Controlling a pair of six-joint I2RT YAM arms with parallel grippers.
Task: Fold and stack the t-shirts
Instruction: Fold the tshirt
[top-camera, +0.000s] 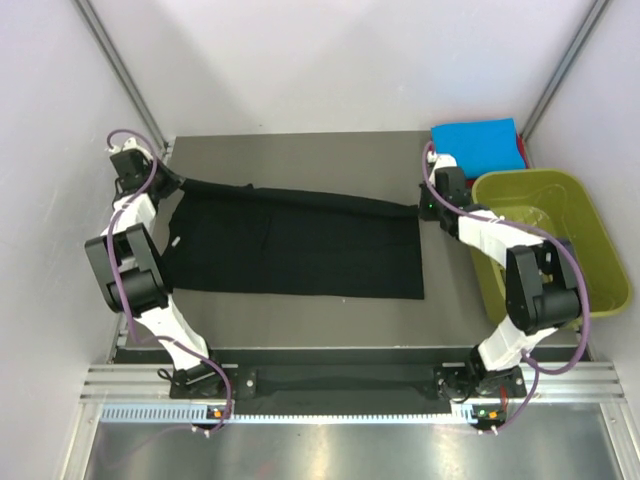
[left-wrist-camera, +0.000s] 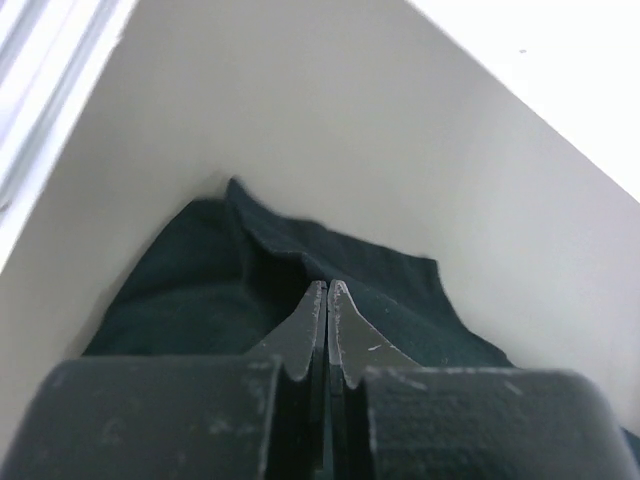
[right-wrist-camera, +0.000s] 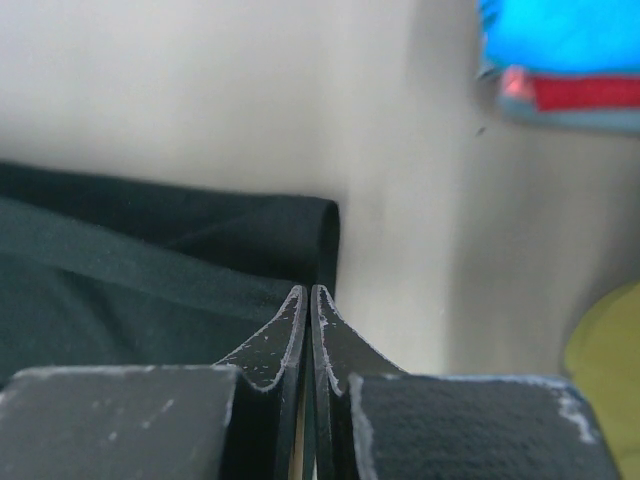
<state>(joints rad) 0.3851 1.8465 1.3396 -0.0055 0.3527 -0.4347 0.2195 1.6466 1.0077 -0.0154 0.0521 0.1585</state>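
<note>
A large black t-shirt (top-camera: 300, 250) lies spread across the table, its far edge pulled into a taut band between my two grippers. My left gripper (top-camera: 178, 182) is shut on the band's left end, and my right gripper (top-camera: 424, 208) is shut on its right end. In the left wrist view the gripper (left-wrist-camera: 327, 285) is shut with black cloth (left-wrist-camera: 200, 290) around its tips. In the right wrist view the gripper (right-wrist-camera: 310, 290) is shut at the cloth's folded corner (right-wrist-camera: 120, 280). A folded bright blue t-shirt (top-camera: 475, 145) lies on a red one (top-camera: 523, 152) at the back right. No chest print shows.
An olive-green plastic basket (top-camera: 545, 240) stands at the right edge, beside the right arm, and shows as a yellow-green patch in the right wrist view (right-wrist-camera: 610, 350). The blue (right-wrist-camera: 570, 35) and red (right-wrist-camera: 580, 92) shirts lie just beyond the right gripper. White walls enclose the table.
</note>
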